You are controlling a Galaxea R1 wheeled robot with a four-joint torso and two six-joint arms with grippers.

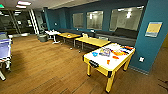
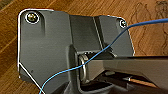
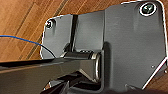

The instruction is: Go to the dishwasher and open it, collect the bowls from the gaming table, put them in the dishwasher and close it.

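I see the gaming table [image 1: 110,65] ahead to the right, its white top carrying a blue bowl [image 1: 94,54], an orange-red bowl [image 1: 108,61] and flat game boxes [image 1: 119,52]. It stands well apart from both arms. Yellow desks [image 1: 92,41] sit behind it along the teal wall [image 1: 150,47]. Both wrist cameras look down on wood floor [image 2: 150,40] past the mounts; I cannot tell how either set of jaws stands.
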